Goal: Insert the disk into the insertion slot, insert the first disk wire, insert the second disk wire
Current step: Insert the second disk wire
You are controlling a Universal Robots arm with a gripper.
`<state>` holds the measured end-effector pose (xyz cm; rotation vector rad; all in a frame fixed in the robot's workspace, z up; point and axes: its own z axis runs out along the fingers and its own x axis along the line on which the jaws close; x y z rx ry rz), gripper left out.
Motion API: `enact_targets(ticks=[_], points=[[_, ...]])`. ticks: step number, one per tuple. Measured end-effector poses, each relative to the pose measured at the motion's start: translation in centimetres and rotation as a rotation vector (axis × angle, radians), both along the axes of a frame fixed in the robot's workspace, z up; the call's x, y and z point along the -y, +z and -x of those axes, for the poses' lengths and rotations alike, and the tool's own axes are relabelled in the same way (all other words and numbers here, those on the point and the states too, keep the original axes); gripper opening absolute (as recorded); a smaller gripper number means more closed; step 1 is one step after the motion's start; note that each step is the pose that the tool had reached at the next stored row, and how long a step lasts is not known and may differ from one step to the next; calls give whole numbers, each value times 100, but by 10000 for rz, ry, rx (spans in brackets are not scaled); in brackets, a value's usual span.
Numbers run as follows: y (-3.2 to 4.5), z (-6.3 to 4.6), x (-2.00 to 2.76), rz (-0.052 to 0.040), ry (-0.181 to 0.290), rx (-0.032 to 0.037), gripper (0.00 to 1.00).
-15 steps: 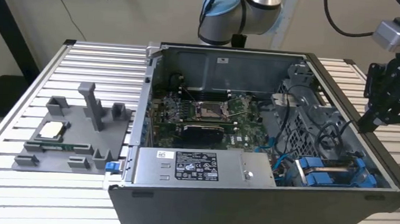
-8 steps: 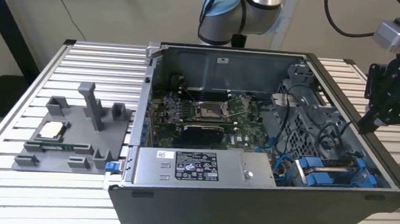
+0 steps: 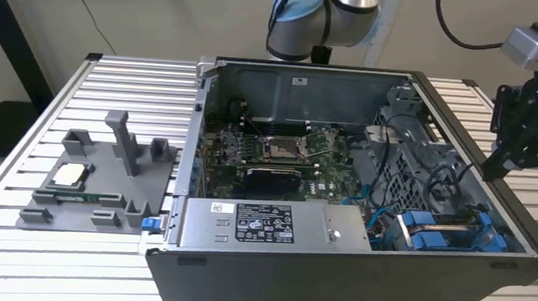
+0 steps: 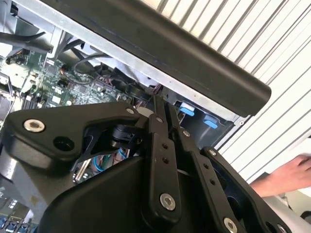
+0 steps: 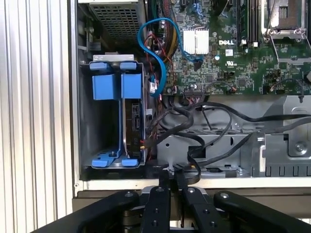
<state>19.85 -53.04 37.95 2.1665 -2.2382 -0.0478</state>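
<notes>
- the disk (image 5: 127, 116) sat slotted; the gripper (image 5: 170, 177) hung near it, jaws closed on the black wire.
- you needed to square the black wire (image 5: 193, 154) with the disk.

The disk (image 3: 439, 230) is sitting inside the computer case (image 3: 335, 291) at the exterior view's near right, the power supply (image 3: 264, 225) lying to its left
</notes>
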Motion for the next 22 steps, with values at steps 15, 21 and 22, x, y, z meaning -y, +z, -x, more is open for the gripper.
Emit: enact_targets(ticks=[15, 21, 22], points=[[63, 430, 6, 2, -11, 88, 16], [64, 610, 29, 0, -12, 204, 16], [64, 615, 30, 0, -12, 206, 16]])
